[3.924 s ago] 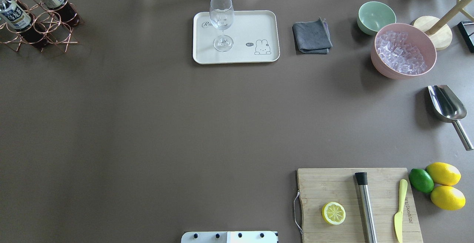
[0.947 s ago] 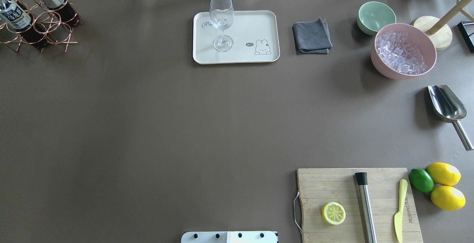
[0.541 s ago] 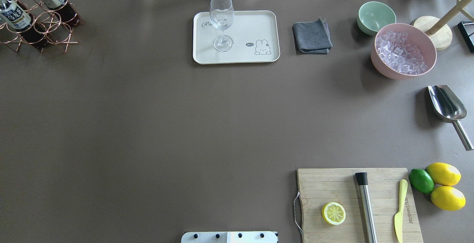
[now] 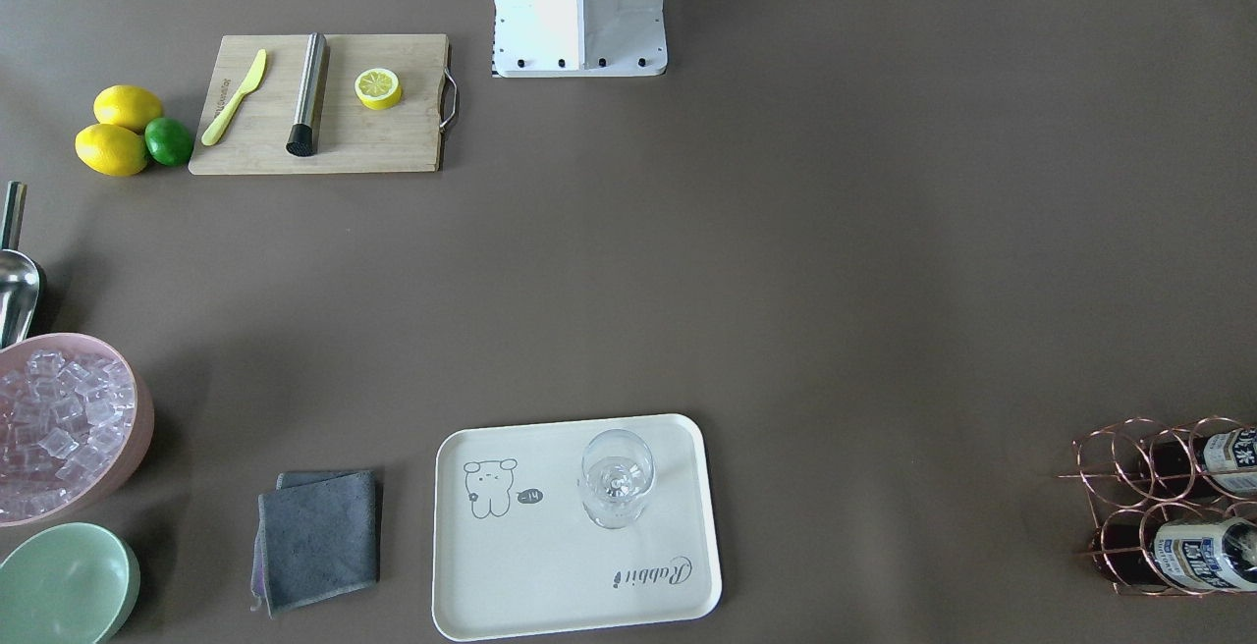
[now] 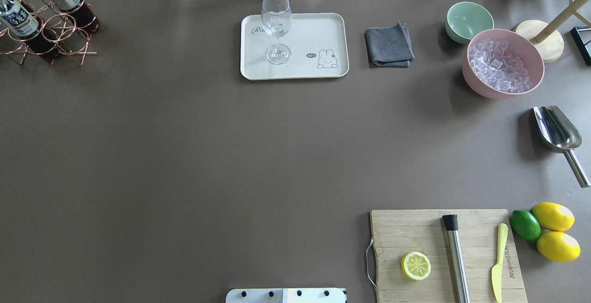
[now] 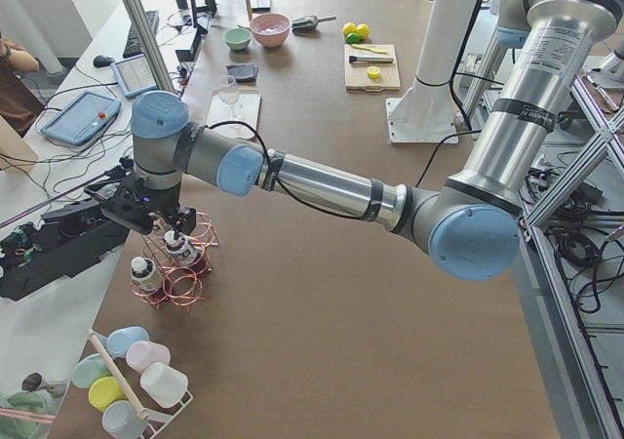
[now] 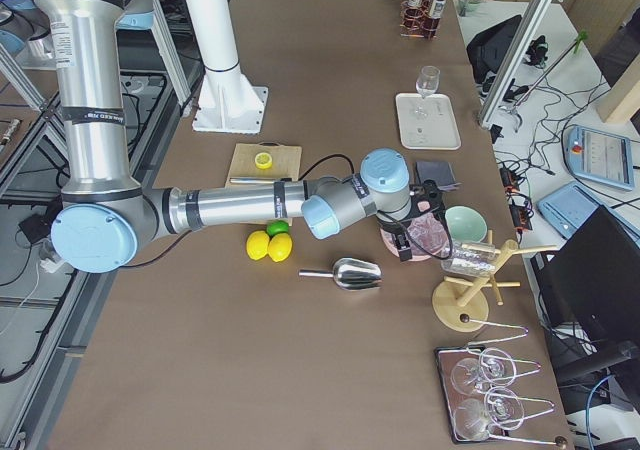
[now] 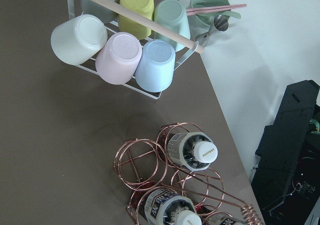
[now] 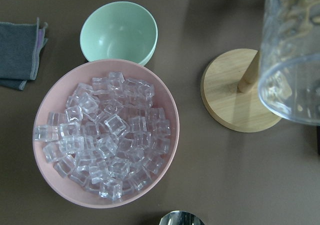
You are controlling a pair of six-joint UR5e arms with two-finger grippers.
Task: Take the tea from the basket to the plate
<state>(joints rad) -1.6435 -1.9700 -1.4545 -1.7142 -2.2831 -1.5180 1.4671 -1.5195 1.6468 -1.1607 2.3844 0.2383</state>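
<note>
The tea (image 8: 199,152) stands upright in a ring cell of the basket (image 8: 159,160), white cap up, with alike bottles in the cells beside it. It looks small and full, so probably moderately heavy for its size. The plastic is likely stiff but smooth, and the printed label should offer a little more friction than the bare shoulder. Since the wire ring encircles the body, the sensible hold is high up, around the neck or just under the cap, followed by a straight lift until the base clears the ring.

The left gripper (image 6: 168,226) hangs directly above the basket's bottles. It shows only in the side view, and its jaws are parted. The basket's coiled handle (image 8: 245,212) rises close to the bottles and narrows the approach on that side.

A cup rack (image 8: 120,45) sits near the basket, and the edge of the table (image 5: 184,155) runs just beside it, leaving little margin there. Between basket and plate (image 5: 318,30) lies a broad bare stretch. On the plate, a wine glass (image 5: 276,16) occupies the half nearer the basket, so the free room is the half farther from it, and the glass looks easy to knock.

The right gripper (image 7: 404,242) hovers over the pink bowl (image 7: 430,235), well apart from the basket, and its jaws are parted too.
</note>
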